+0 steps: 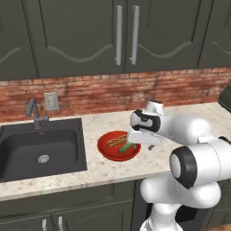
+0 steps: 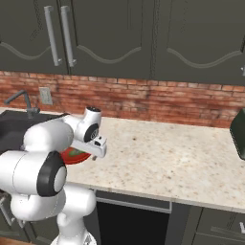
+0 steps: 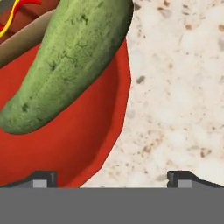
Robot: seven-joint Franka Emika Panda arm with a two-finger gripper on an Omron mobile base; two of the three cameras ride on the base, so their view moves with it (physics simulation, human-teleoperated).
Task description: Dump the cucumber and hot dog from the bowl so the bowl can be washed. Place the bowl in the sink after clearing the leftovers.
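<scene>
The bowl sits on the counter just right of the sink, with the cucumber and hot dog lying in it. It looks rigid, glossy and probably slippery, shallow enough that the loose food would roll out at a tilt; the thin rim seems the only sensible hold. The gripper hangs low over the bowl's near rim, jaws spread fully wide, one tip over red, one over stone, holding nothing
</scene>
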